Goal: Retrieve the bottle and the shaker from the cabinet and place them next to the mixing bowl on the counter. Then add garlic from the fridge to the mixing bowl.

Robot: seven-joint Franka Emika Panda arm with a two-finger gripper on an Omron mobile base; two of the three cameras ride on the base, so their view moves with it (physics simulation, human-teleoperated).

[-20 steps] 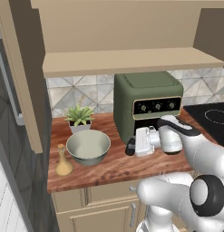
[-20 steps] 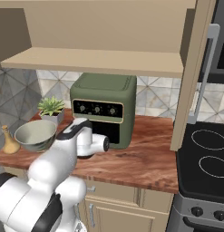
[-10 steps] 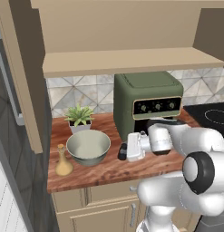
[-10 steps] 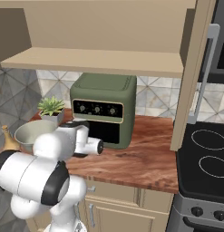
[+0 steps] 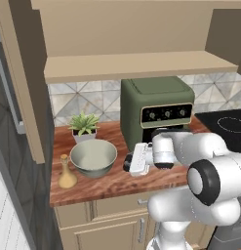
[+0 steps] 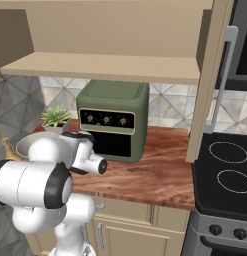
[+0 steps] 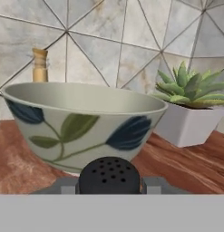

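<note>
Fingers (image 5: 128, 163) were seen closed on the shaker (image 7: 109, 175), whose dark perforated cap was visible between them at the bottom of the hand view. In the left base view the shaker (image 5: 127, 162) showed as a small dark shape at the end of the white hand, held low over the wooden bench (image 5: 112, 183). Whether its base touched the bench could not be told.

Just ahead of the fingers stood the mixing bowl (image 7: 81, 124), a pale bowl painted with blue and green leaves, resting on the bench (image 7: 186, 167). In the left base view the bowl (image 5: 93, 157) lay just beside the held shaker, on the side away from the arm. Beyond the bowl, on its far side from the fingers, stood the bottle (image 5: 67, 172), a tan, narrow-necked one; its neck (image 7: 39, 65) rose above the bowl's rim in the hand view. The bottle (image 6: 8, 149) was also glimpsed at the left edge of the right base view.

A potted succulent (image 7: 191, 108) in a white pot was placed behind the bowl, near the tiled wall (image 7: 118, 50). A green air fryer (image 5: 157, 111) stood on the bench behind the arm, under an open wooden shelf (image 5: 131, 66). A black cooktop (image 6: 230, 172) lay well apart from the fingers, past the air fryer (image 6: 112, 117).
</note>
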